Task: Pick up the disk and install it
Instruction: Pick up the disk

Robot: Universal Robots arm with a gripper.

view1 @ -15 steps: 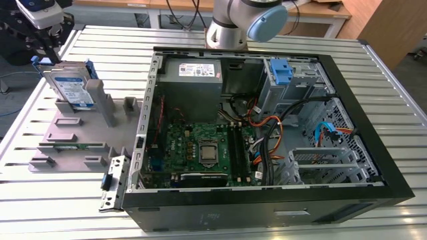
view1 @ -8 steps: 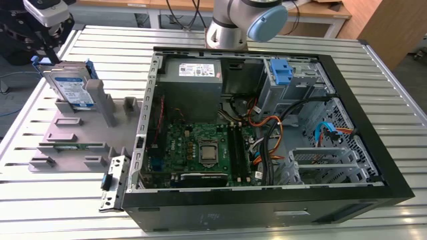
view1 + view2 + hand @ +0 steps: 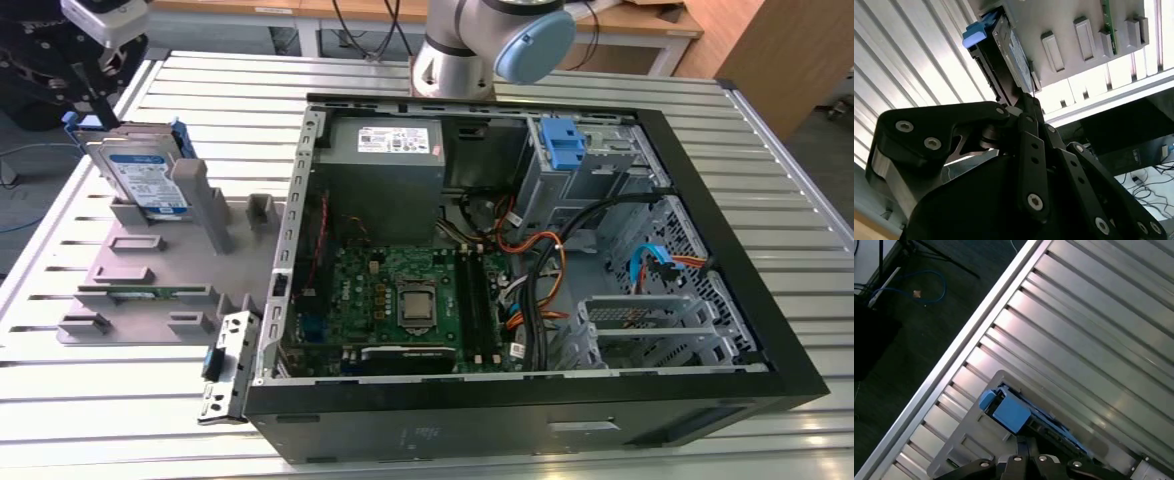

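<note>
At upper left of the exterior view, gripper (image 3: 86, 105) directly over the disk (image 3: 140, 172). Disk on end in a slot of the grey holder (image 3: 150, 262) on the desk (image 3: 240, 90), just beside the open computer case (image 3: 787, 385) filling the frame's centre and right. Long axis close to upright, leaning slightly, pointing up into the fingers (image 3: 1030, 107). Fingers drawn together, empty, at the disk's upper edge, beside its blue rail tab (image 3: 1010, 412), by the look of both wrist views. Seated in the slot, not yet lifted.
</note>
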